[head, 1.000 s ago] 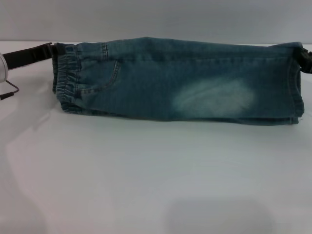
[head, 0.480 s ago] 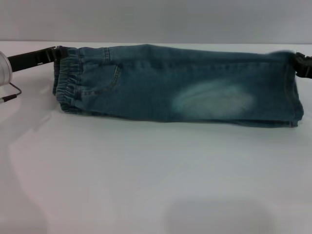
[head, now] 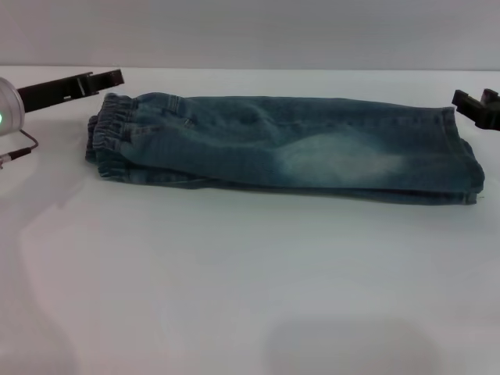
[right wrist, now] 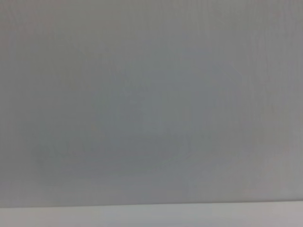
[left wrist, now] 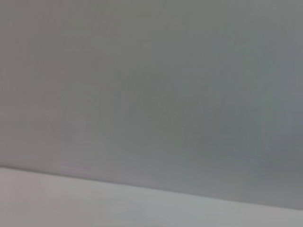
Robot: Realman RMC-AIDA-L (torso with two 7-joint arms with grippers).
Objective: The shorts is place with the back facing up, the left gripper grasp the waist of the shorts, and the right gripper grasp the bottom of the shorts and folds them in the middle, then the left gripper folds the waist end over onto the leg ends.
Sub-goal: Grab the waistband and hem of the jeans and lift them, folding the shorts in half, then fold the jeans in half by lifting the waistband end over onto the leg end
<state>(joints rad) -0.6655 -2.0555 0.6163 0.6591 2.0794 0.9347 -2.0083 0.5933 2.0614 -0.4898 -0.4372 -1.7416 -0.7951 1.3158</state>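
The shorts (head: pixel 297 148) lie flat on the white table (head: pixel 250 281), folded lengthwise into a long blue-green denim strip with a pale bleached patch. The ruffled elastic waist (head: pixel 109 137) points left. The bottom of the shorts, the stacked leg ends (head: pixel 466 168), points right. My left gripper (head: pixel 116 77) hovers just above and behind the waist, open and holding nothing. At the right edge, my right gripper (head: pixel 473 101) is also open and sits a little apart from the hems. Both wrist views show only grey wall and a strip of table.
The left arm's silver wrist (head: pixel 6 105), with a green light, and a thin wire (head: pixel 19 148) sit at the far left edge. A grey wall rises behind the table. Bare white tabletop lies in front of the shorts.
Both grippers have let go of the shorts' upper edge. The raised fold has dropped flat onto the table, and the grippers have drawn slightly away.
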